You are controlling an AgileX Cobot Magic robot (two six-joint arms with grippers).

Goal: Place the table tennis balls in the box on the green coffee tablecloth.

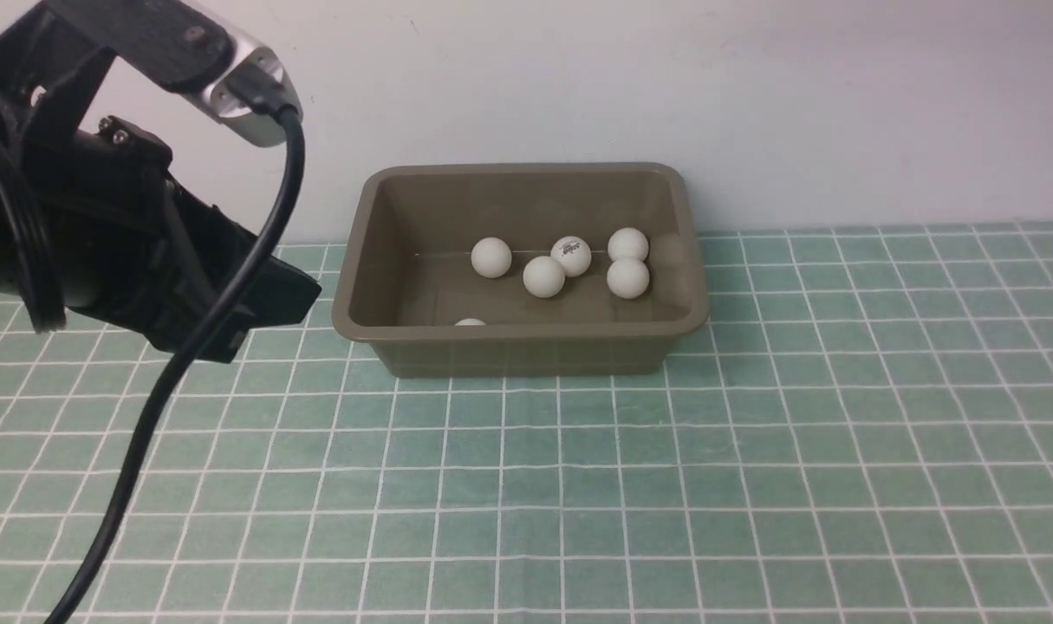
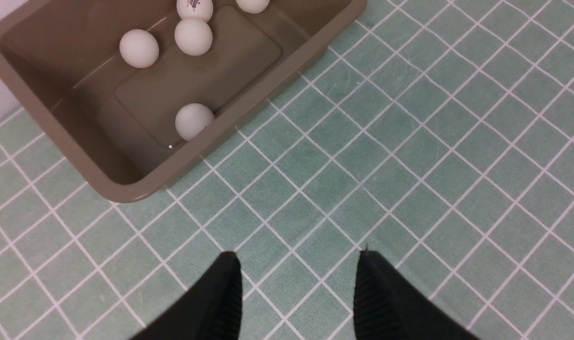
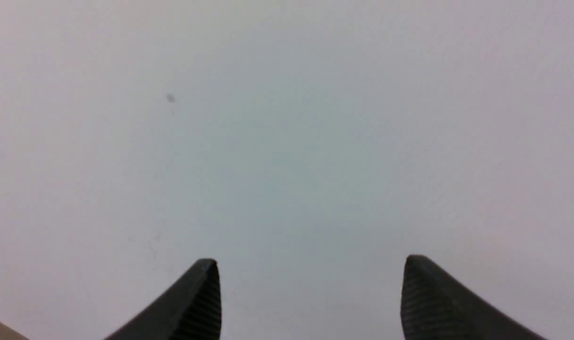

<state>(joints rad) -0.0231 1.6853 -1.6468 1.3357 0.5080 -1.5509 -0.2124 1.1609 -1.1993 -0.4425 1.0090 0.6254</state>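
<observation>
Front view, box: the olive-brown box [image 1: 526,351] stands at centre frame on the green coffee tablecloth [image 1: 751,451], in front of a pale wall [image 1: 751,87].
Front view, contents: six table tennis balls [image 1: 544,276] lie inside the box. Five are grouped toward its far side and one is half hidden behind the near wall.
Front view, marking: one ball carries a dark printed logo [image 1: 571,251], with lettering too small to read.
Front view, left arm [image 1: 127,243]: at upper left of frame, raised beside the box and not touching it.
Left wrist view, left gripper [image 2: 298,269]: fingers apart, nothing between them, over bare cloth near the box's corner.
Left wrist view, marking: the logo is dark and red, possibly letters, and is cut off by the frame edge, so it cannot be read.
Right wrist view, right gripper [image 3: 310,269]: fingers wide apart and empty, facing the wall and touching nothing.
</observation>
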